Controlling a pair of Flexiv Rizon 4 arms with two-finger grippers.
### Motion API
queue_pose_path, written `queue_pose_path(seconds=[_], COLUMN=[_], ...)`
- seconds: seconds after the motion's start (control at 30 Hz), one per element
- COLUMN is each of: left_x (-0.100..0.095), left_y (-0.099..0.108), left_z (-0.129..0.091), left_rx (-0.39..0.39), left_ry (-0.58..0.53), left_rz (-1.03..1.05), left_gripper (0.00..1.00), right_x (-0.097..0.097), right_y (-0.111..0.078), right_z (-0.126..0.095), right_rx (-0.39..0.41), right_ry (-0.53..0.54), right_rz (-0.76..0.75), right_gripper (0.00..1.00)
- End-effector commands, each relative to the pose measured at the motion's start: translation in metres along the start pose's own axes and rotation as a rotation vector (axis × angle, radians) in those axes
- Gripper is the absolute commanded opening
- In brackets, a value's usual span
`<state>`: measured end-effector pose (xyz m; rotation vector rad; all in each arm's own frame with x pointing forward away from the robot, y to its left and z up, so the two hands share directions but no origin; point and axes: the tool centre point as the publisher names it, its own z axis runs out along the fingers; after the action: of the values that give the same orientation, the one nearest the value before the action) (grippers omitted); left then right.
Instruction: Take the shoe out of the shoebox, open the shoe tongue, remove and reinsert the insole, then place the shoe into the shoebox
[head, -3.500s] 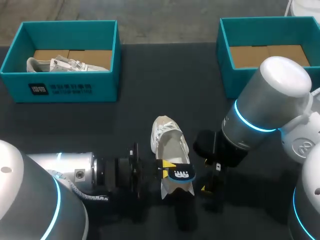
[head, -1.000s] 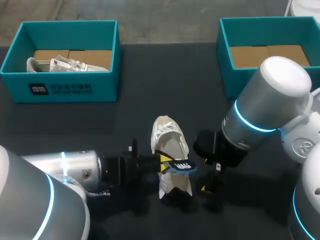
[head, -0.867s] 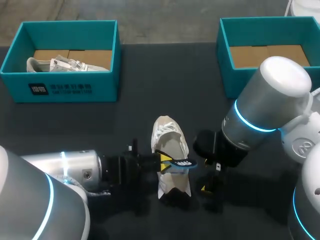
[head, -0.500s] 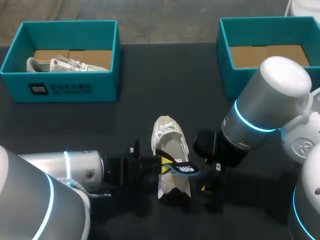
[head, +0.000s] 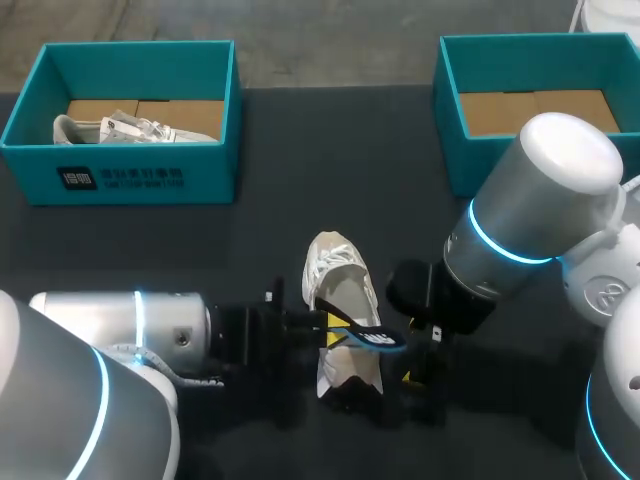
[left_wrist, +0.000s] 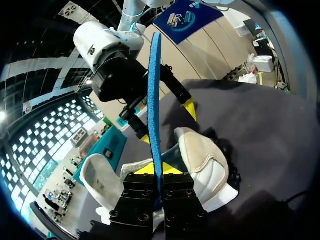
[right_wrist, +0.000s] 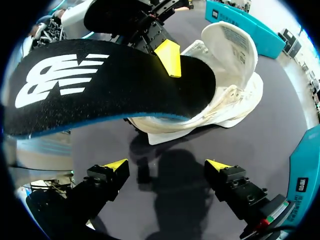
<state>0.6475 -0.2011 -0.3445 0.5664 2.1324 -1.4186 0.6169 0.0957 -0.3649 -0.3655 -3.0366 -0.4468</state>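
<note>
- Since the earliest frame the left arm (head: 130, 330) has pushed farther toward the middle of the table. The insole (head: 372, 338), which then lay face-up with its white print showing, is now turned nearly edge-on and sits slightly more to the right.
- Left gripper (left_wrist: 157, 172): fingers pressed together partway along the insole. From its own wrist view the insole is only a thin blue strip rising out of the fingers, with neither face visible.
- Shoe (head: 338, 290): white, resting on the dark table (head: 330, 170) between the two arms, below the held insole. In the head view its middle is covered by the insole and the left fingers. The pale inside can be made out through the opening.
- Right gripper (right_wrist: 167, 165): fingers spread wide with nothing between them, low over the table just beside the shoe. In the head view it is mostly lost in shadow under the right arm (head: 540, 200), and only a speck of yellow shows.
- In the right wrist view, the insole's black printed face stretches across ahead of the fingers and hides much of the shoe.
- Left shoebox (head: 40, 110): teal, at the far left. It holds a second white shoe (head: 130, 128), partly hidden by the near wall.
- Right shoebox (head: 450, 100): teal, at the far right, with its cardboard floor showing. Its near corner is cut off by the right arm.
</note>
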Motion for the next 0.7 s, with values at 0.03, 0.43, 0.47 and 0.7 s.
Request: queue_pose_path(seconds=[0.03,0.43,0.47,0.7], left_x=[-0.003,-0.002,-0.001,-0.001], left_y=[0.000,-0.007,-0.008,-0.012], left_z=[-0.004,-0.007,-0.007,-0.006], left_rx=[0.001,0.021,0.021,0.019], left_ry=[0.021,0.039,0.042,0.045], left_rz=[0.002,-0.019,-0.017,-0.018], left_gripper=[0.00,0.22,0.23,0.25], right_x=[0.001,0.001,0.001,0.001], right_y=[0.001,0.001,0.001,0.001], right_z=[0.002,0.002,0.002,0.002], right_rx=[0.002,0.002,0.002,0.002], right_ry=[-0.003,-0.003,-0.003,-0.003], right_rz=[0.001,0.001,0.001,0.001], right_gripper=[1.00,1.00,1.00,1.00])
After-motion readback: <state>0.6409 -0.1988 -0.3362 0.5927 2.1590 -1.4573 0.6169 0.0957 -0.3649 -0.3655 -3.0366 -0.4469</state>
